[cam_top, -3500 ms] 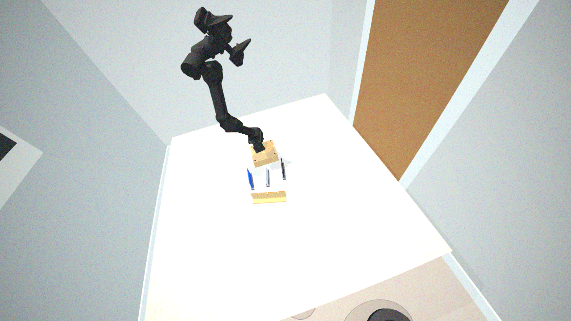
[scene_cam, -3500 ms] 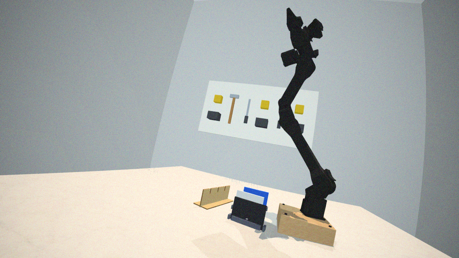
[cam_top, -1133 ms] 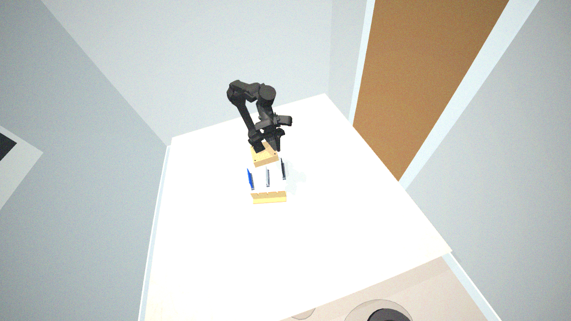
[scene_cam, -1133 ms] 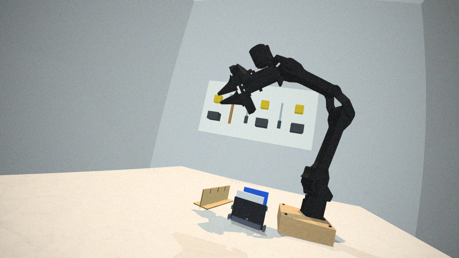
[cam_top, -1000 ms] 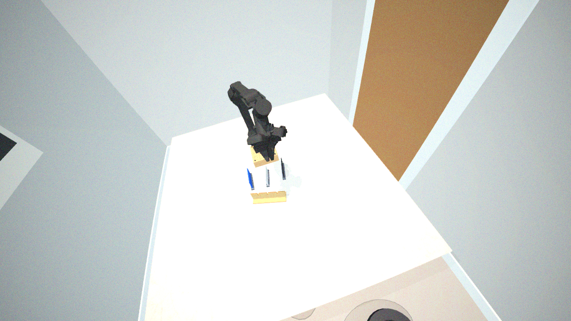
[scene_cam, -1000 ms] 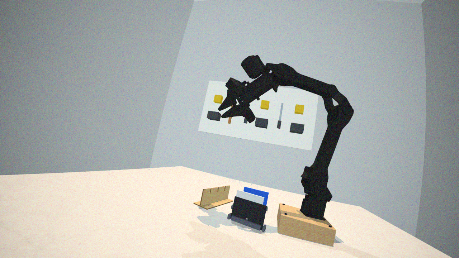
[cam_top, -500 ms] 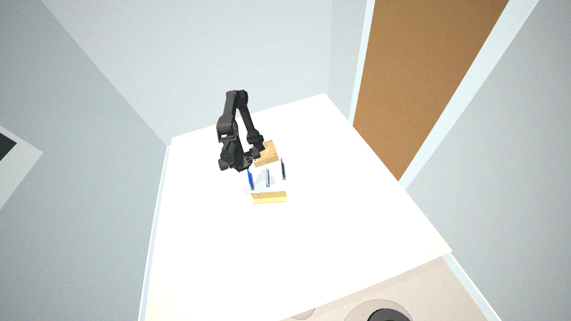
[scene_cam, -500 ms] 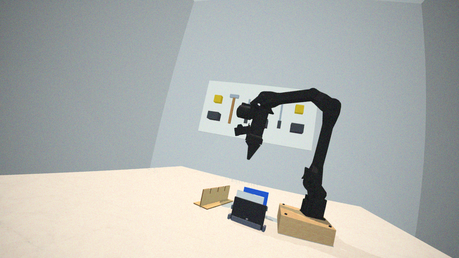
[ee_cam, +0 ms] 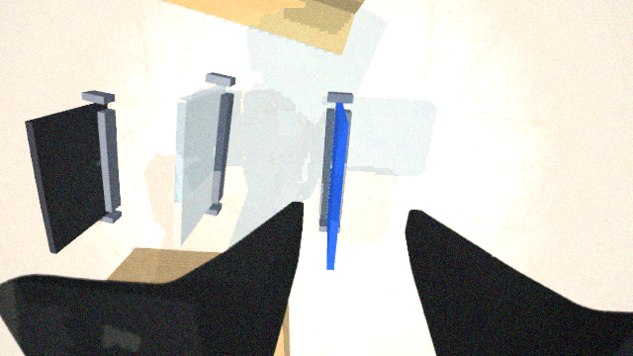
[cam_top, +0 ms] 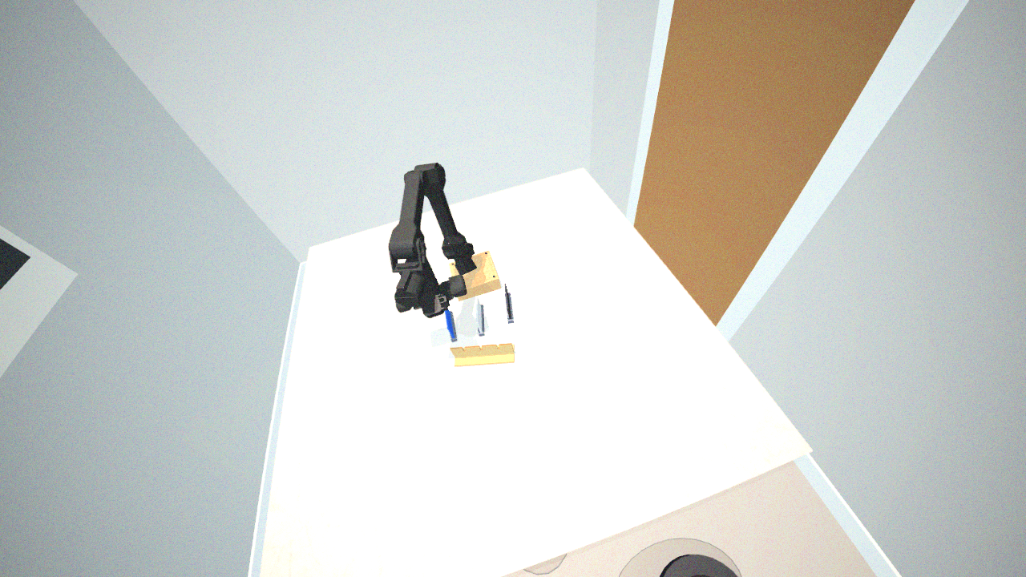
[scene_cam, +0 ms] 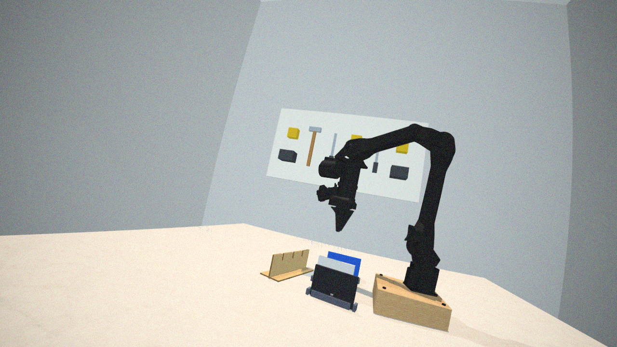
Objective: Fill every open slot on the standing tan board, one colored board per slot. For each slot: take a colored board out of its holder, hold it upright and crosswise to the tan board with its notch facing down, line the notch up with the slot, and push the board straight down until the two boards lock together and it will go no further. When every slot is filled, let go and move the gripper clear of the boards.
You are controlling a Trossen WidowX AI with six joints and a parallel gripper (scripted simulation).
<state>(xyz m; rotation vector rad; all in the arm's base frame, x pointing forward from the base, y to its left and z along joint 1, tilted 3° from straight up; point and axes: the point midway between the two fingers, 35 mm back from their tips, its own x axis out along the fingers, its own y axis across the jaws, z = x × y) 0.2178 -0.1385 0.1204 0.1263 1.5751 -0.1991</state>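
Note:
The standing tan board (cam_top: 484,355) (scene_cam: 288,263) has three open slots in its top edge; only its near part shows at the top of the wrist view. A blue board (cam_top: 450,324) (scene_cam: 347,259) (ee_cam: 337,173), a pale grey board (cam_top: 479,316) (scene_cam: 335,264) (ee_cam: 195,163) and a black board (cam_top: 508,304) (scene_cam: 334,282) (ee_cam: 71,175) each stand upright in a dark grey holder. My gripper (scene_cam: 338,229) (ee_cam: 355,217) is open and empty, pointing down above the blue board. In the wrist view the blue board's near end shows between the fingers, closer to the left one. The boards' notches are hidden.
The arm's wooden base (cam_top: 485,276) (scene_cam: 409,310) (ee_cam: 158,262) stands beside the holders, on the side away from the tan board. The pale board stands between the blue and black ones. A tool panel (scene_cam: 274,170) hangs on the wall behind.

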